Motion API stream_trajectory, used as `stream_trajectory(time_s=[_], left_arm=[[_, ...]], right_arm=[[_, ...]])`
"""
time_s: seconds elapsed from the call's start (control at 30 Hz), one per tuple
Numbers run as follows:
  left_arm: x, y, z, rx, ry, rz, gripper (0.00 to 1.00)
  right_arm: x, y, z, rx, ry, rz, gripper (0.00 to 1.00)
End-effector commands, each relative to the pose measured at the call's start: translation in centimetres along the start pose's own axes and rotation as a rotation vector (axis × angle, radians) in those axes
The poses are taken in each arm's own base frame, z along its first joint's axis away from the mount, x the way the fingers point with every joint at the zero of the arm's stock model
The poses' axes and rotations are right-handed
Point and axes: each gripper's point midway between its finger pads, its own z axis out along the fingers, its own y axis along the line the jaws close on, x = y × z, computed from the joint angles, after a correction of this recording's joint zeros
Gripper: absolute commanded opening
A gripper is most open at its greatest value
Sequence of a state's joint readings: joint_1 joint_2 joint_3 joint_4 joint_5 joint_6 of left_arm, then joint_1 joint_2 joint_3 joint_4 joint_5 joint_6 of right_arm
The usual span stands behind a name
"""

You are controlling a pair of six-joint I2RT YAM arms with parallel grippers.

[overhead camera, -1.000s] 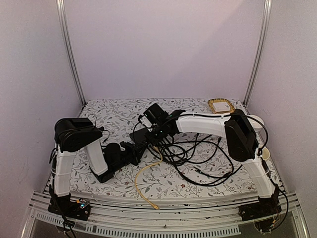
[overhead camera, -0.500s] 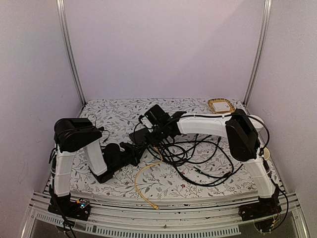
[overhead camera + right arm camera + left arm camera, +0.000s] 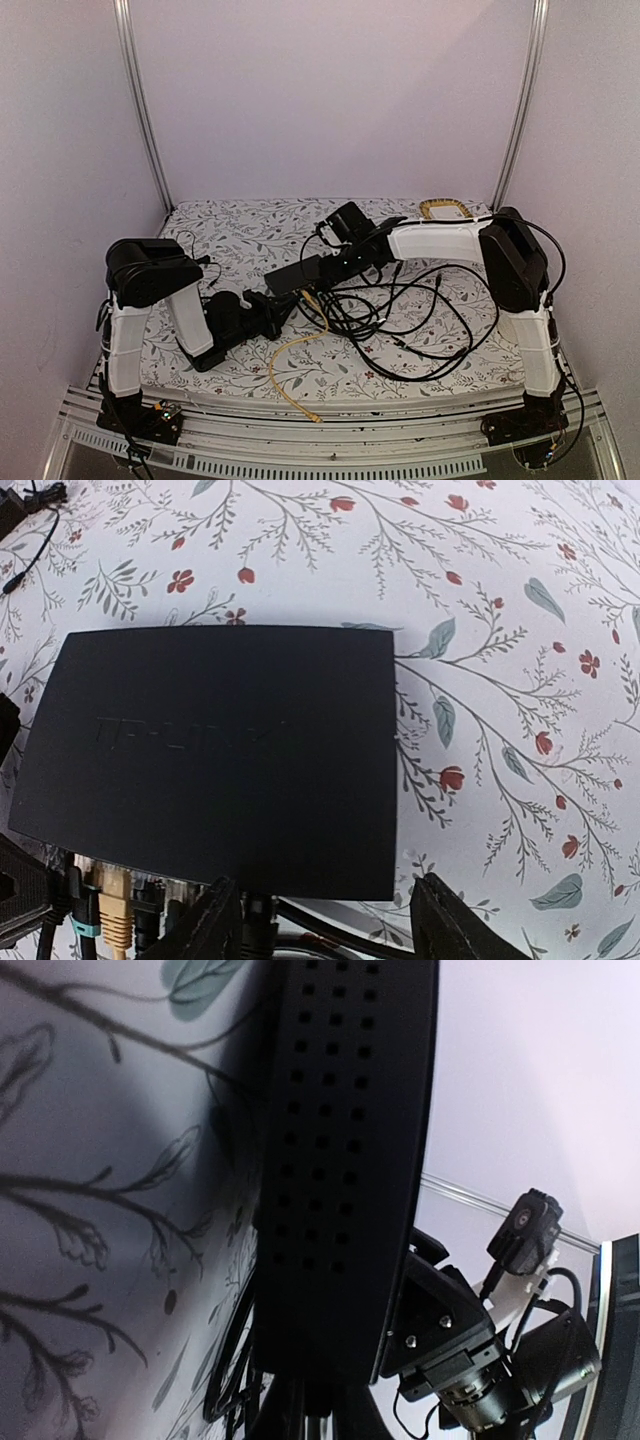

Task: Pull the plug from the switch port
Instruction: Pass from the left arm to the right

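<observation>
Right wrist: right fingers (image 3: 220, 925) spread wide, empty, flanking black cable (image 3: 262, 920) at switch (image 3: 220, 750) port edge; yellow plug (image 3: 113, 905) alongside. Left fingers (image 3: 278, 306) closed at switch's end; cable tangle (image 3: 400, 320) nearby.

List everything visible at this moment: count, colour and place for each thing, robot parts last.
switch: one, black, flat on the cloth near mid-table.
plugs: several, one beige and the others dark, in the ports along the switch's edge; the exact count is unclear.
loose cables: a tangle, black, right of the switch.
yellow cable: one, yellow, curving from beside the switch to the near table edge.
basket: one, yellowish rim, back right, partly hidden behind the right arm.
tablecloth: one, white with a floral print, covering the table.
left gripper: black, shut, at the switch's left end; a grip cannot be confirmed.
right gripper: black, open, at the port edge.
</observation>
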State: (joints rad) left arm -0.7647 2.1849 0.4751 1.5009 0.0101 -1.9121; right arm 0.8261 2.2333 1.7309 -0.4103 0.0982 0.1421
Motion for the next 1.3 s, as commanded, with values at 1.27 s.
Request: stream_trajectory(time_s=[1.27], left_arm=[[-1.9,11.6,-3.6,-0.390,0.013,-0.076,0.00]], right_arm=[[2.2,-2.0,0.1,-0.698,0.142,0.814,0.65]])
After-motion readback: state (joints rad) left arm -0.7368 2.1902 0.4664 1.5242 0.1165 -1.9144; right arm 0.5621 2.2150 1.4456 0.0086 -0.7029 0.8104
